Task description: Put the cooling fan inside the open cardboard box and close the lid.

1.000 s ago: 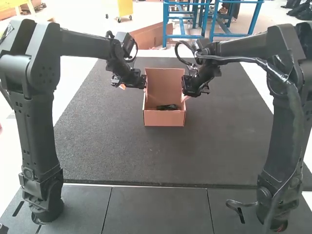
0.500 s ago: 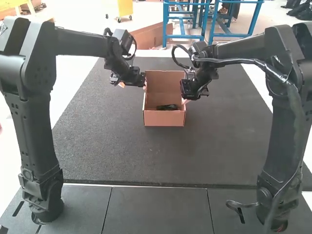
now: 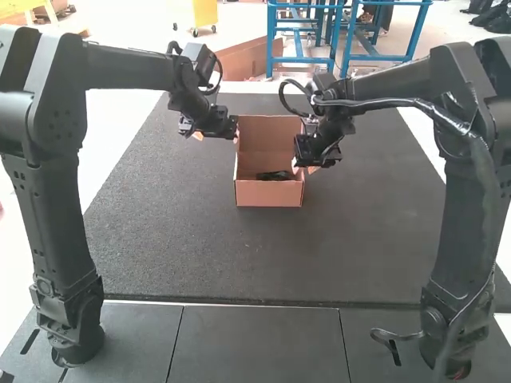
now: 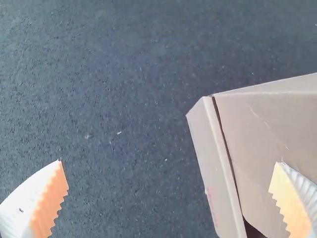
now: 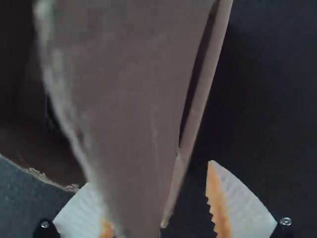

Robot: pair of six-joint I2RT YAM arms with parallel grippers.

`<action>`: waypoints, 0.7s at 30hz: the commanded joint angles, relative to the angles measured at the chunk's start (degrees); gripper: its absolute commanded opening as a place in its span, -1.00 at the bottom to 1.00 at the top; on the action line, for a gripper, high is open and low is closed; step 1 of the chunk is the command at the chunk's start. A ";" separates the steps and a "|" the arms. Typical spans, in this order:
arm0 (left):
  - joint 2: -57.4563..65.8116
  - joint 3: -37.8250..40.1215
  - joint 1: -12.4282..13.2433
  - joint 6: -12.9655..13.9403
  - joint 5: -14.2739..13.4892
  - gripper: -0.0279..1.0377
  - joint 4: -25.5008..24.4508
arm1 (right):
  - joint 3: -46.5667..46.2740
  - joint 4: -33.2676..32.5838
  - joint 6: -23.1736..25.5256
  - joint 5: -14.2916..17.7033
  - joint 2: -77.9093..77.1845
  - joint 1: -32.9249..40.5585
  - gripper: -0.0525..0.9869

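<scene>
Cardboard flaps [image 4: 257,148] bend easily; pinch their free edges. Your left gripper [image 3: 215,132] gapes; right gripper [image 3: 313,158], apart, straddles the 3 o'clock flap [image 5: 138,99].

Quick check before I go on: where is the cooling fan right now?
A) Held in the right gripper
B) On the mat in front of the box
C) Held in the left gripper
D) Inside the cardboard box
D: in the high view the dark cooling fan lies on the floor of the open cardboard box, below its walls, and the lid is not yet closed.
</scene>
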 commanded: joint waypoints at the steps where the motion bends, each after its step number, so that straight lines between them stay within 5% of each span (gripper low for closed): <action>1: -2.40 -0.45 -0.04 0.27 0.29 0.86 -0.59 | 4.35 -0.71 1.27 1.28 -2.82 0.15 0.50; 4: -2.93 -1.69 0.22 0.71 -0.41 0.86 -1.12 | 7.51 -2.90 2.32 0.22 -2.82 -0.29 0.85; 8: -3.54 -3.27 1.45 0.80 -3.66 0.86 -0.86 | 9.71 -4.49 2.06 -0.66 -3.09 -1.34 0.85; 14: -3.54 -3.62 4.00 -0.43 -12.54 0.86 2.57 | 9.97 -5.36 1.88 -1.10 -4.23 -3.71 0.85; 21: -3.10 -1.07 4.26 0.01 -13.06 0.86 10.30 | 9.44 -5.36 1.88 -2.94 -7.30 -4.94 0.85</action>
